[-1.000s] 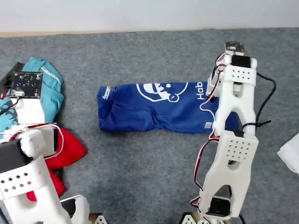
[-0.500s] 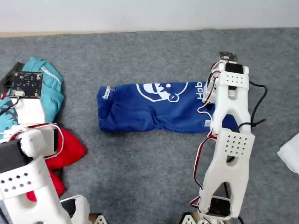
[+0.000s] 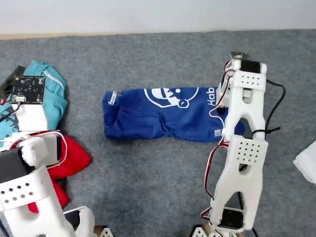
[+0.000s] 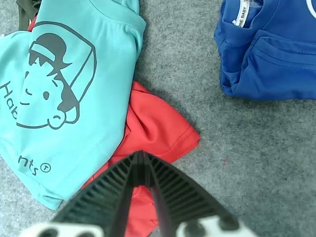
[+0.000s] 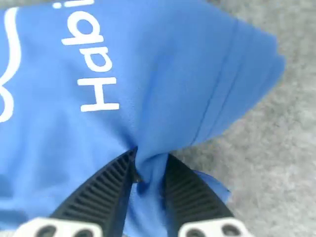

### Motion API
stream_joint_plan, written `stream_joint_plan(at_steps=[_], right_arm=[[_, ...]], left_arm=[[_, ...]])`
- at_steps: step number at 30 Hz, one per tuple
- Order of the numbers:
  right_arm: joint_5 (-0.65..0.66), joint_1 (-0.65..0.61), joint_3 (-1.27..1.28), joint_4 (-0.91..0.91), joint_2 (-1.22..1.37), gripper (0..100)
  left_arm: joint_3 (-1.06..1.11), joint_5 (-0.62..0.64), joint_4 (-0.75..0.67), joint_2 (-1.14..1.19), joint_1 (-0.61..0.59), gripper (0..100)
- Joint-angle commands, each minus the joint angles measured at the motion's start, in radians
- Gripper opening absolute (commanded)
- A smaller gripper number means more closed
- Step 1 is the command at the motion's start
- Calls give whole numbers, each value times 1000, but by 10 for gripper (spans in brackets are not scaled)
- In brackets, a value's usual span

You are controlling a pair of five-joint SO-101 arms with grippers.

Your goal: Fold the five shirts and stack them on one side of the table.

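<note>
High view: the blue shirt (image 3: 158, 116) lies mid-table on the grey mat (image 3: 148, 59), folded into a long band. Its long axis runs left to right, with the collar label at the left end and the other end under the right arm (image 3: 244, 123). A teal shirt (image 3: 55, 96) and a red shirt (image 3: 74, 159) lie at the left edge, and a white cloth (image 3: 308, 163) at the right edge.

Left wrist view: the left gripper (image 4: 143, 159) is clenched on nothing, above the red shirt. The teal shirt partly overlaps the red one.

Right wrist view: the right gripper (image 5: 148, 165) pinches a gathered fold of the blue shirt near its white lettering.
</note>
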Motion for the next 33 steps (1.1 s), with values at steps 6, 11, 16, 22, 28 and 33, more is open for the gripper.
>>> stream_joint_plan(at_steps=[6, 11, 16, 22, 28, 33], right_arm=[[149, 128, -158, 39, -4, 9], [241, 225, -164, 38, 27, 9], [322, 331, -166, 38, 31, 9], [425, 305, -184, 62, -47, 9], [453, 130, -138, 62, -189, 9], [445, -38, 25, 61, -303, 9]], left_arm=[[-2, -8, 23, -15, 6, 3], [13, -8, 21, -15, 9, 3], [44, -8, 21, -23, 9, 3], [39, -8, 21, -23, 9, 3], [39, -8, 21, -23, 9, 3], [38, -8, 21, -23, 9, 3]])
